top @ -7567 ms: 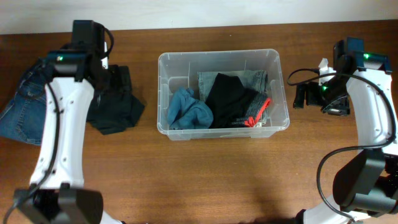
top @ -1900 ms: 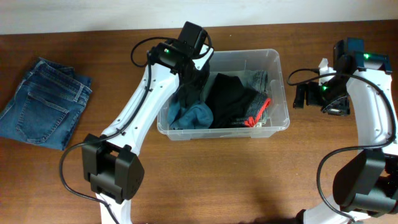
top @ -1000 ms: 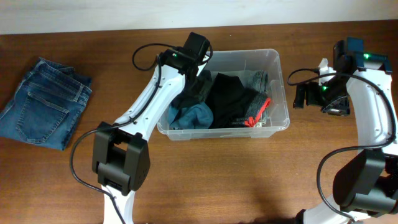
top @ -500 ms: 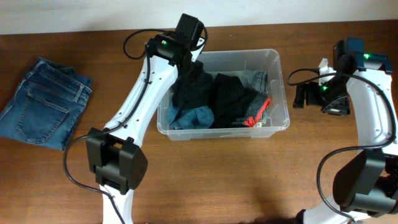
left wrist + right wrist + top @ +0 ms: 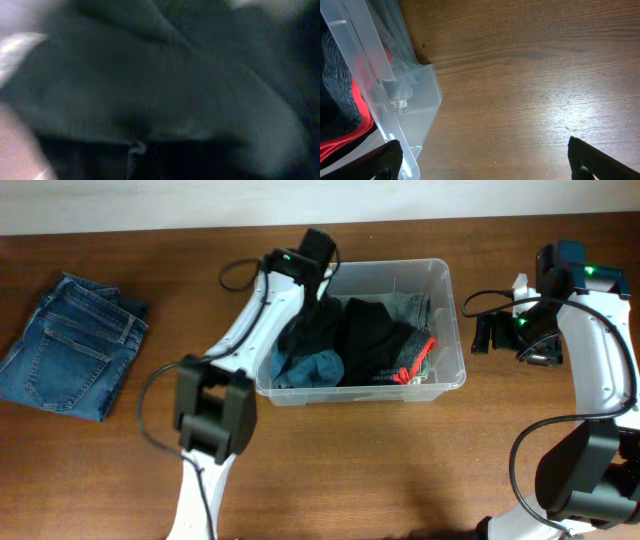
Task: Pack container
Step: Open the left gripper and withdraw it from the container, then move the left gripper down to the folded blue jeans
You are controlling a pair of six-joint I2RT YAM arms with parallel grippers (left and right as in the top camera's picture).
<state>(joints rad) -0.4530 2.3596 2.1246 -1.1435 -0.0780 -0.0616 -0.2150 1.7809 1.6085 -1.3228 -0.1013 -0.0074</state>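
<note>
The worktop (image 5: pixel 350 470) is occupied at its middle by the clear container (image 5: pixel 390 264), in which clothes are heaped. Folded jeans (image 5: pixel 70 345) are laid far left. The left fingers are buried in a dark garment (image 5: pixel 315 330) inside the container, and they are clenched. The right fingers (image 5: pixel 387 160) are spread apart, released, beside its right wall.

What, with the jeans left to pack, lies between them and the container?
Nothing on the table: bare wood runs from the jeans to the container. Only the left arm crosses above that stretch.
</note>
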